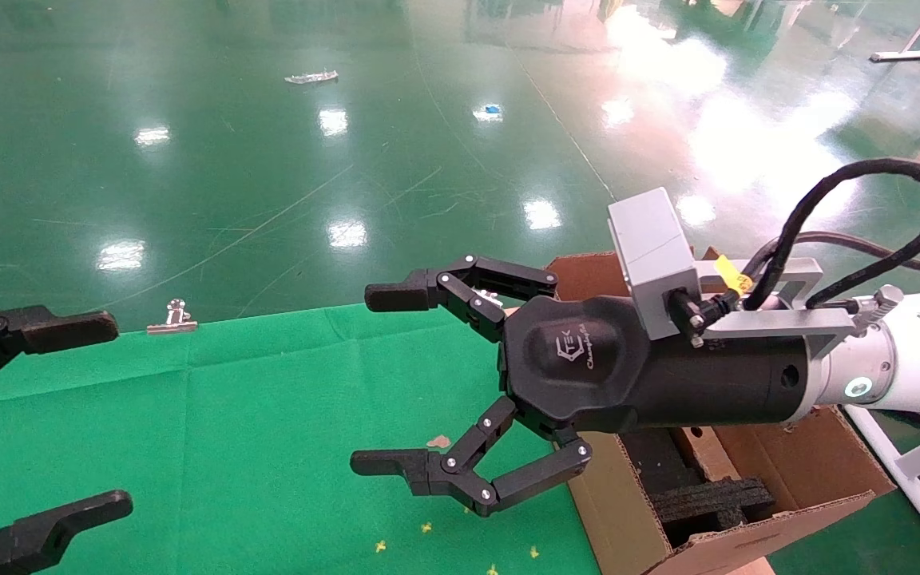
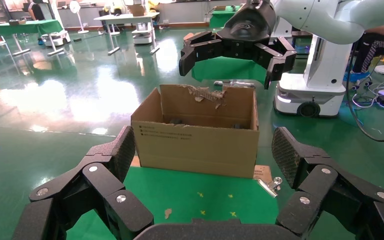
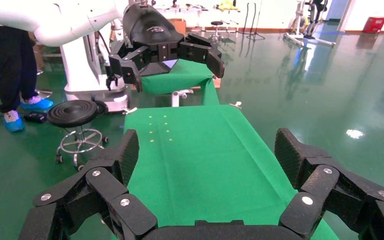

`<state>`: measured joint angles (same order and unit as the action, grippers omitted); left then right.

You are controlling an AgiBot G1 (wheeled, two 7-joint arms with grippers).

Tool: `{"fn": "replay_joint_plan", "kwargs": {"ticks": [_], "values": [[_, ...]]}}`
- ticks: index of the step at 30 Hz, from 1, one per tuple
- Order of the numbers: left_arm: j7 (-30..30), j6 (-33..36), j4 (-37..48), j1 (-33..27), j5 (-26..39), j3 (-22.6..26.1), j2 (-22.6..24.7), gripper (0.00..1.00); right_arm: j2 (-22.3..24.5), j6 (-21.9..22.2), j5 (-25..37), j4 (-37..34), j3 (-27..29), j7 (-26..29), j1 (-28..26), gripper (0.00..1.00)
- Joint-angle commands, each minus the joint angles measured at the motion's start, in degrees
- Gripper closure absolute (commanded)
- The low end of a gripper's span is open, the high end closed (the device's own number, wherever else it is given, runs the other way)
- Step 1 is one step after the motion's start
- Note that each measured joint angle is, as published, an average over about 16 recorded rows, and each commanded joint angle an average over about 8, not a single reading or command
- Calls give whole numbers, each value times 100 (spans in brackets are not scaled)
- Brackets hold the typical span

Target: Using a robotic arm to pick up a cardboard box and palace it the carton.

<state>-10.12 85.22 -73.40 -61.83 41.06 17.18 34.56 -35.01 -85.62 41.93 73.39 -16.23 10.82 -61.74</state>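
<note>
My right robotic arm (image 1: 899,351) reaches in from the right, and its gripper (image 1: 374,380) hangs open and empty above the green-cloth table (image 1: 228,415), just left of the carton (image 1: 811,471). The carton stands at the table's right end with black foam (image 1: 707,499) inside. In the left wrist view the carton (image 2: 195,145) shows a torn rear edge, and the right gripper (image 2: 232,62) hovers above it. My left gripper (image 1: 106,414) is open at the left edge, holding nothing. The cardboard box is in view.
A metal binder clip (image 1: 174,318) lies at the table's far edge, another (image 2: 271,185) beside the carton. A cardboard scrap (image 1: 438,441) and yellow marks (image 1: 426,527) dot the cloth. A stool (image 3: 78,112) and a person (image 3: 10,75) stand beyond the table's left end.
</note>
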Motion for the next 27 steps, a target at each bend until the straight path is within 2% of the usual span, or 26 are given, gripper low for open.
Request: {"fn": "replay_joint_plan", "kwargs": {"ticks": [1, 27], "values": [[0, 0, 0, 0, 0, 0, 0, 0, 0, 0, 1, -1, -1, 0, -1, 0], [0, 0, 0, 0, 0, 0, 0, 0, 0, 0, 1, -2, -2, 0, -5, 0]]}}
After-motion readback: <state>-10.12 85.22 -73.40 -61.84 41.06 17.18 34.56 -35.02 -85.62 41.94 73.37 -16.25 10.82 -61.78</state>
